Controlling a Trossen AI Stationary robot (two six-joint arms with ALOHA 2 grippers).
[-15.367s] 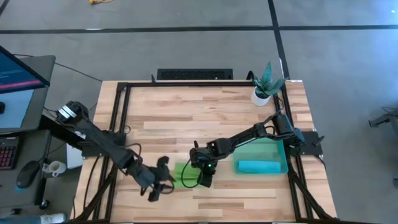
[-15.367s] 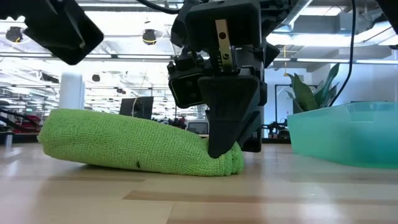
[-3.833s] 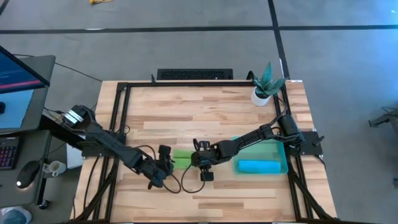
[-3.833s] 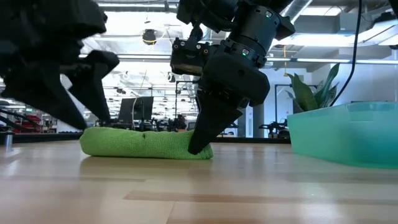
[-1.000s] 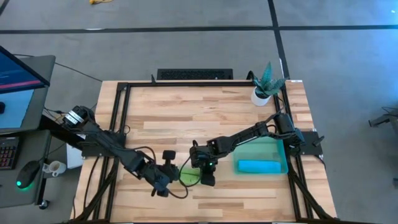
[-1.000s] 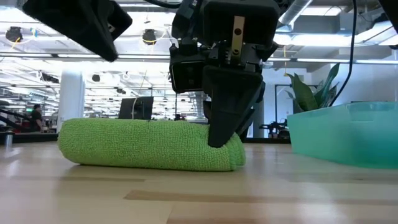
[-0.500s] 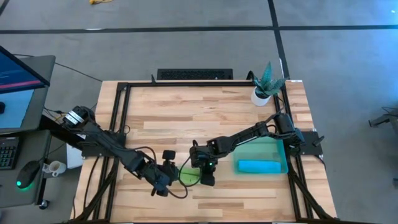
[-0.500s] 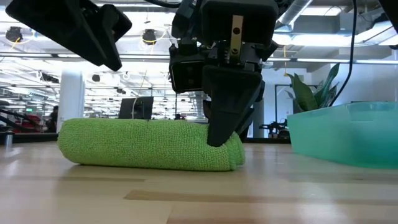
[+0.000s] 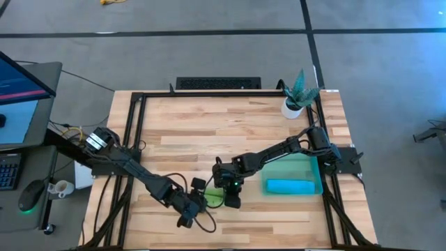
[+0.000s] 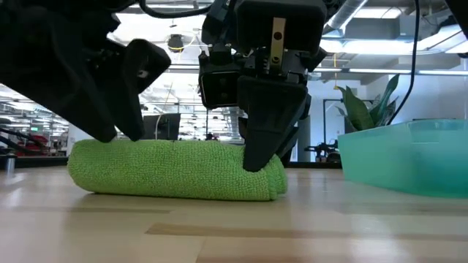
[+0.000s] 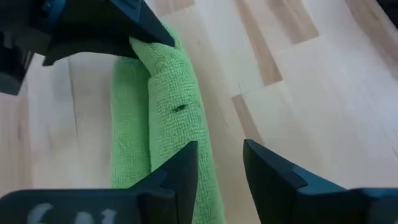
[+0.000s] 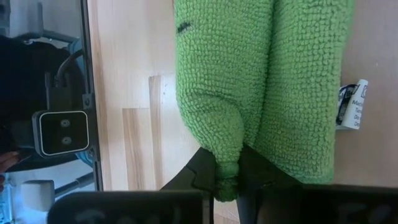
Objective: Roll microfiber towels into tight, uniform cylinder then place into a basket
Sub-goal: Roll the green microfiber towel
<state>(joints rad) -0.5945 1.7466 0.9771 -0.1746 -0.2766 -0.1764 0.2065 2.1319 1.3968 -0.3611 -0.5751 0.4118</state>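
Done: blue towel (image 9: 290,186) laid in basket (image 9: 315,169)
Left: green towel (image 10: 172,170) rolled beside basket, to be binned
Right jaws (image 12: 227,175): clenched on green towel
Left jaws (image 11: 219,168): parted over it

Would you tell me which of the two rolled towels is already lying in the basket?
The blue towel lies in the basket; the green towel is on the table, pinched by the right gripper.

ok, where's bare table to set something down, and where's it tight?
Free: the wide strip of table behind the arms, between frame and potted plant. Crowded: the front middle, where left gripper, right gripper and green towel meet, next to the basket.
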